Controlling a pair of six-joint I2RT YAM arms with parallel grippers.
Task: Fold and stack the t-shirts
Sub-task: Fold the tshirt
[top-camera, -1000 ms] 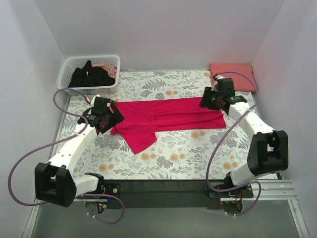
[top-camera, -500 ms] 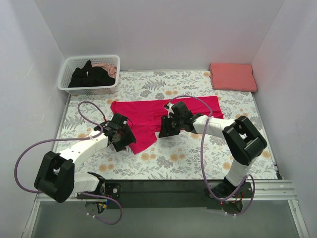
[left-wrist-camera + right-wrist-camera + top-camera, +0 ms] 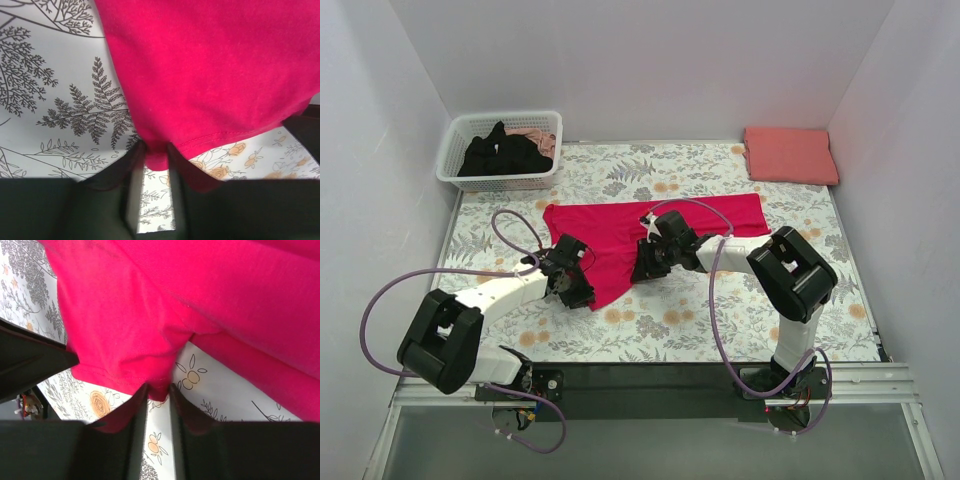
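Both the left gripper (image 3: pixel 155 150) and right gripper (image 3: pixel 157 389) pinch the crimson shirt (image 3: pixel 610 235) at its 6 o'clock hem; shallow grips could slip, spoiling the fold.

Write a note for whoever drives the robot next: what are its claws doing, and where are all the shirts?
Left gripper: shut on the crimson shirt, at its near edge.
Right gripper: shut on the same shirt's near edge.
Salmon shirt: folded, in the far right corner. Done.
Black shirt: bunched in the white basket, not yet folded.
Left to do: finish folding the crimson shirt, probably stack it on the salmon one, then fold and stack the black one.
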